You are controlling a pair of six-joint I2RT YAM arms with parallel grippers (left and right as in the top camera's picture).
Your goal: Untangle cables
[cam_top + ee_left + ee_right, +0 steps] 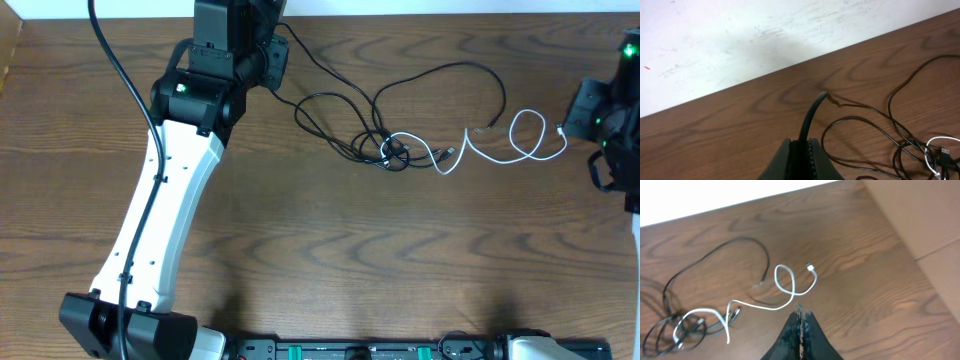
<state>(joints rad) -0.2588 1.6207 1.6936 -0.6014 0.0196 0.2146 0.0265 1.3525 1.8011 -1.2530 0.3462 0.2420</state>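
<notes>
Fingers of my left gripper (802, 145) are clamped on a black cable (812, 107) near the far edge of the table (320, 260), with that arm stretched long. My right gripper (800, 316) is closed, its tips well above the table; it does not pinch the white cable (785, 287). Both cables meet in a knot (395, 150) mid-table.

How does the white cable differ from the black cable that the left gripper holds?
The white cable lies flat on the table; the black cable rises off it from the shut left gripper. The white cable's plug end lies free, ahead of the right gripper; the black cable's end is clamped. Both run into the same tangle.
</notes>
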